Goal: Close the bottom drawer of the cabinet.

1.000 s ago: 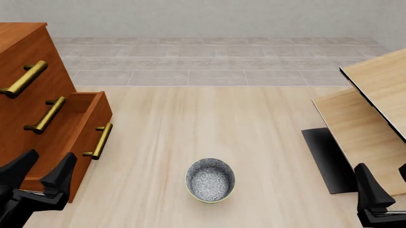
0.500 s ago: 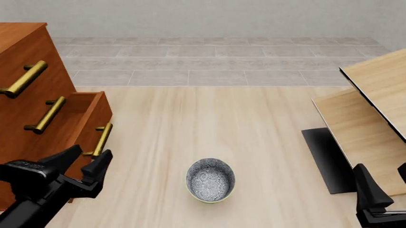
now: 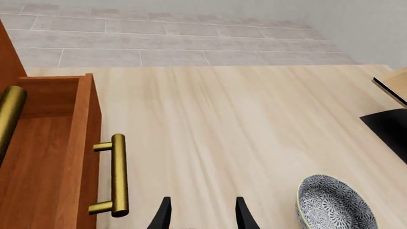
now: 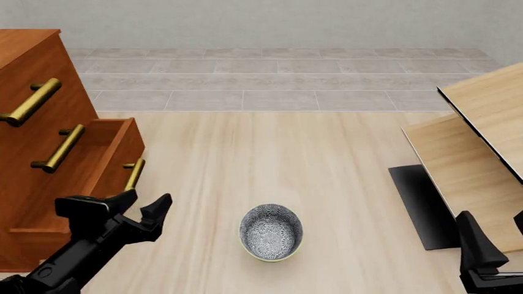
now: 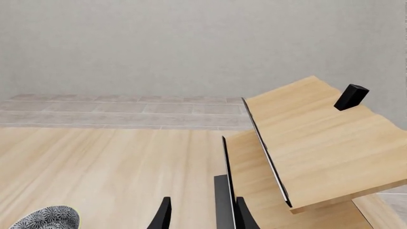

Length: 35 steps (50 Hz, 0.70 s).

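Bottom drawer (image 4: 106,168) stands pulled out from the cabinet (image 4: 33,116) at front-view left, brass handle (image 3: 118,174) facing the table. Your left gripper (image 4: 143,205) hovers just beside that handle, fingers apart, empty. Patterned bowl (image 4: 271,232) sits nearby. Right gripper (image 5: 200,214) low at right, fingers apart.

- My left gripper (image 4: 141,207) reaches forward at the lower left of the front view, its 2 fingers spread apart, gripping nothing.
- My right gripper (image 4: 490,245) sits low at the right edge, fingers parted.
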Each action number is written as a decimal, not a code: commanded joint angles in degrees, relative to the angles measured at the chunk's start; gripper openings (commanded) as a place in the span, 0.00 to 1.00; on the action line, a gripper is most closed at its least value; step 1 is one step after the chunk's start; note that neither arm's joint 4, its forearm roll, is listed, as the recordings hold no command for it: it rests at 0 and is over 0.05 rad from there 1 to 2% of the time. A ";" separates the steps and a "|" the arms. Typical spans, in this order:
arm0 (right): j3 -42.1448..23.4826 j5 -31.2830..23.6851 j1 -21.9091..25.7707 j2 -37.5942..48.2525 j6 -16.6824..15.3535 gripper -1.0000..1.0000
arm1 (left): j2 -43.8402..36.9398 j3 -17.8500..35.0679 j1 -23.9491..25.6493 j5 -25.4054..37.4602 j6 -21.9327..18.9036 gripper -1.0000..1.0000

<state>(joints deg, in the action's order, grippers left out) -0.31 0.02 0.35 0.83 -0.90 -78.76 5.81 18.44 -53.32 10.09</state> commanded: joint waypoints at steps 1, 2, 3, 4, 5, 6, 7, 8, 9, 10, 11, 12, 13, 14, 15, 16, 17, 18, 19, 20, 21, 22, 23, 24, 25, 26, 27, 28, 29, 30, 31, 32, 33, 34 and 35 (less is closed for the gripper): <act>0.06 0.05 -0.09 -0.08 0.10 1.00 | -9.05 1.39 -0.33 -4.84 1.81 1.00; 0.06 0.03 -0.10 -0.11 0.11 1.00 | -9.99 1.64 -0.61 -5.14 1.95 1.00; 0.06 0.03 -0.10 -0.11 0.11 1.00 | -10.03 1.64 -0.61 -5.18 1.95 1.00; 0.01 -0.04 -0.14 -0.12 0.13 1.00 | -10.41 1.73 -0.71 -5.31 2.14 1.00; -0.02 -0.06 -0.16 -0.11 0.13 1.00 | -10.60 1.74 -0.75 -5.46 2.23 1.00; -0.04 -0.07 -0.17 -0.11 0.13 1.00 | -11.10 1.72 -0.89 -5.93 2.21 1.00; -0.05 -0.08 -0.18 -0.13 0.15 1.00 | -12.09 1.83 -1.12 -6.62 2.10 1.00; -0.08 -0.13 -0.20 -0.14 0.17 1.00 | -12.95 2.05 -1.60 -6.97 2.16 1.00; -0.11 -0.18 -0.23 -0.15 0.18 1.00 | -13.07 2.16 -1.82 -6.90 2.33 1.00; 0.11 -0.13 -0.23 -0.30 0.19 1.00 | -13.69 2.14 -2.05 -7.57 2.42 1.00; 0.15 -0.16 -0.22 -0.35 0.20 1.00 | -14.82 2.41 -2.66 -8.12 2.51 1.00; 0.11 -0.21 -0.21 -0.36 0.20 1.00 | -15.80 2.53 -3.32 -8.82 2.43 1.00; 0.07 -0.25 -0.19 -0.37 0.21 1.00 | -16.67 2.73 -3.70 -9.25 2.45 1.00; 0.03 -0.24 -0.17 -0.32 0.19 1.00 | -17.90 3.11 -4.33 -9.62 2.42 1.00; 0.03 -0.23 -0.16 -0.30 0.17 1.00 | -19.06 3.36 -4.56 -10.31 2.36 1.00; 0.03 -0.23 -0.16 -0.30 0.17 1.00 | -19.48 3.54 -4.91 -10.42 1.80 1.00; 0.06 -0.13 -0.14 -0.24 0.16 1.00 | -19.92 3.68 -5.21 -10.64 1.16 1.00; 0.07 -0.10 -0.14 -0.21 0.16 1.00 | -20.42 3.81 -5.29 -10.87 1.19 1.00; 0.07 -0.10 -0.14 -0.21 0.16 1.00 | -20.44 3.81 -5.29 -10.89 1.19 1.00; 0.07 -0.07 -0.15 -0.20 0.17 1.00 | -21.39 4.12 -5.64 -11.06 1.57 1.00; 0.07 -0.08 -0.17 -0.21 0.18 1.00 | -22.15 4.33 -5.82 -11.36 1.86 1.00; 0.01 -0.12 -0.17 -0.19 0.18 1.00 | -22.89 4.52 -6.05 -11.74 1.78 1.00; -0.02 -0.16 -0.18 -0.22 0.19 1.00 | -23.56 4.62 -6.42 -12.29 1.23 1.00; -0.01 -0.19 -0.18 -0.25 0.18 1.00 | -24.11 4.68 -6.58 -12.67 0.98 1.00; -0.01 -0.19 -0.18 -0.25 0.18 1.00 | -24.15 4.68 -6.58 -12.72 0.98 1.00; -0.01 -0.19 -0.18 -0.25 0.18 1.00 | -24.15 4.68 -6.58 -12.72 0.98 1.00; -0.01 -0.12 -0.20 -0.21 0.19 1.00 | -24.37 4.73 -6.92 -12.74 0.96 1.00; 0.04 -0.13 -0.23 -0.25 0.23 1.00 | -24.29 4.72 -7.10 -12.72 0.65 1.00; 0.04 -0.13 -0.23 -0.25 0.23 1.00 | -24.29 4.72 -7.10 -12.72 0.65 1.00; 0.04 -0.10 -0.23 -0.21 0.22 1.00 | -24.45 4.81 -7.37 -12.72 0.46 1.00; 0.04 -0.09 -0.23 -0.21 0.22 1.00 | -24.45 4.81 -7.37 -12.72 0.46 1.00; -0.06 -0.20 -0.17 -0.23 0.16 1.00 | -25.01 4.88 -7.69 -13.16 0.10 1.00; 0.01 -0.17 -0.17 -0.28 0.16 1.00 | -25.15 4.93 -7.83 -13.19 -0.01 1.00; 0.01 -0.19 -0.17 -0.30 0.17 1.00 | -25.02 4.92 -7.85 -13.07 -0.02 1.00; -0.01 -0.26 -0.17 -0.34 0.17 1.00 | -24.97 4.92 -7.92 -13.01 -0.18 1.00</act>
<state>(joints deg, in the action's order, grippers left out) -0.29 -0.13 0.17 0.59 -0.72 -101.13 10.12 12.06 -65.04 10.84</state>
